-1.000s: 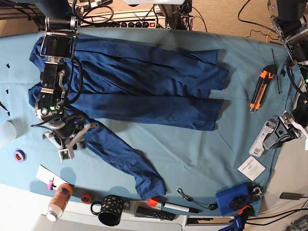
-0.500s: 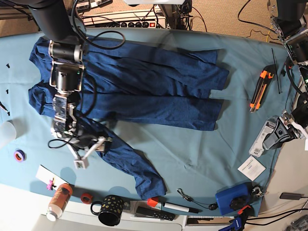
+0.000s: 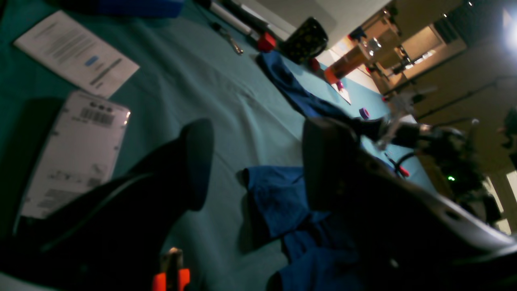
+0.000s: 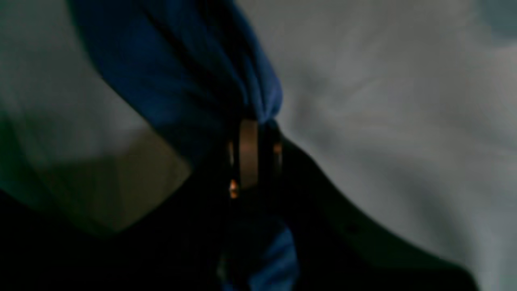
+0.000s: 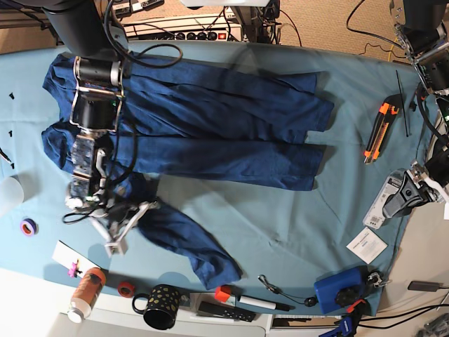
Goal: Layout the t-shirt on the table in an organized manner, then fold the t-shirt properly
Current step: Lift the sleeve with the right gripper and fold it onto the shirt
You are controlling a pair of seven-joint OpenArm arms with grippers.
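on the smooth teal table (image 5: 280, 210), the right tool (image 4: 258, 133) pinches bunched, soft navy t-shirt (image 5: 210, 119) fabric — left tool (image 3: 250, 161) spread.

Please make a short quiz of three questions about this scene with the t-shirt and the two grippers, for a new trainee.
1. True or false: the right gripper is shut on a fold of the t-shirt.
2. Which stands beside the orange bottle at the table edge? A) black mug B) white plate C) green bowl
3. Fill in: the left gripper is ____, with nothing between its fingers.

Key: 1 true; 2 A; 3 open.
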